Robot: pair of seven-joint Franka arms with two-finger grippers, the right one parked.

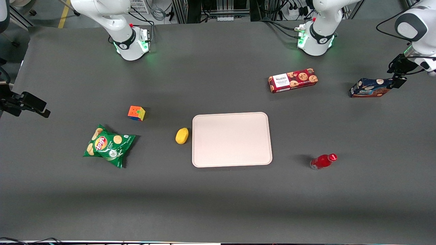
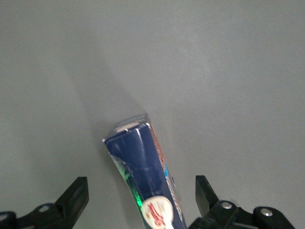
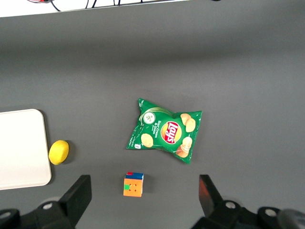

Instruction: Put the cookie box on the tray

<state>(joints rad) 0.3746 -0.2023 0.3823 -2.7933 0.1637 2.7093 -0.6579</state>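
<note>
The cookie box (image 1: 369, 87), a dark navy carton with cookie pictures, lies on the grey table toward the working arm's end. My left gripper (image 1: 396, 80) is at the box's outer end. In the left wrist view the gripper (image 2: 141, 196) is open, with one black finger (image 2: 76, 196) on each side of the box (image 2: 143, 162) and a gap between each finger and the carton. A white oval logo (image 2: 157, 212) shows on the box. The pale pinkish tray (image 1: 231, 139) lies flat at the table's middle, nearer the front camera than the box; its edge shows in the right wrist view (image 3: 21, 148).
A red cookie box (image 1: 293, 80) lies between the navy box and the table's middle. A red bottle (image 1: 323, 161) lies beside the tray toward the working arm's end. A lemon (image 1: 182, 135), a colour cube (image 1: 136, 113) and a green chip bag (image 1: 108, 145) lie toward the parked arm's end.
</note>
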